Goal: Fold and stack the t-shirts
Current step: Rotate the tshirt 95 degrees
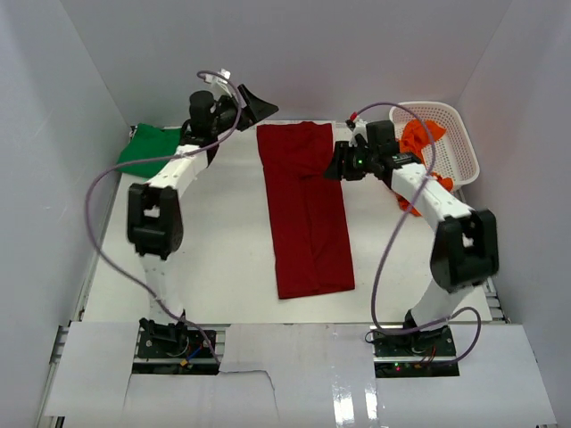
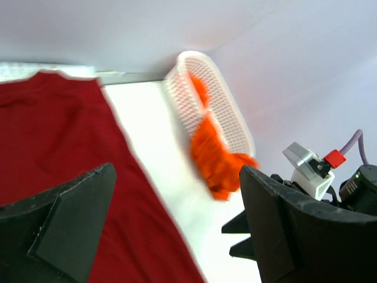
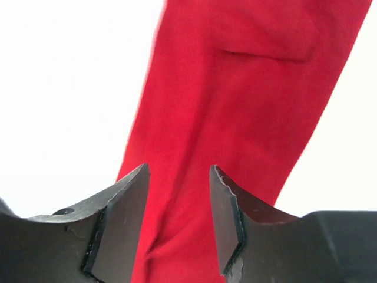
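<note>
You are working inside a white-walled booth [image 1: 294,53], on a white table [image 1: 223,250] with both arms reaching towards its far edge. The dark red t-shirt [image 1: 305,214] lies down the middle of the table as one long folded strip, running from the far edge towards you and ending short of the near edge. Your left gripper [image 2: 178,174] hangs above the far edge just left of that strip, jaws spread wide with nothing between them. Your right gripper [image 3: 178,177] sits over the strip's right side near its far end, jaws parted, the red cloth lying flat beneath the gap and not pinched. The bright green t-shirt [image 1: 147,150] lies folded flat in the far left corner, partly hidden behind your left arm. The orange t-shirt [image 1: 417,135] takes up only part of the white lattice basket [image 1: 457,134] in the far right corner and spills over its rim onto the table, right beside your right forearm, which crosses in front of it. A purple cable [image 1: 94,205] loops off each arm.
</note>
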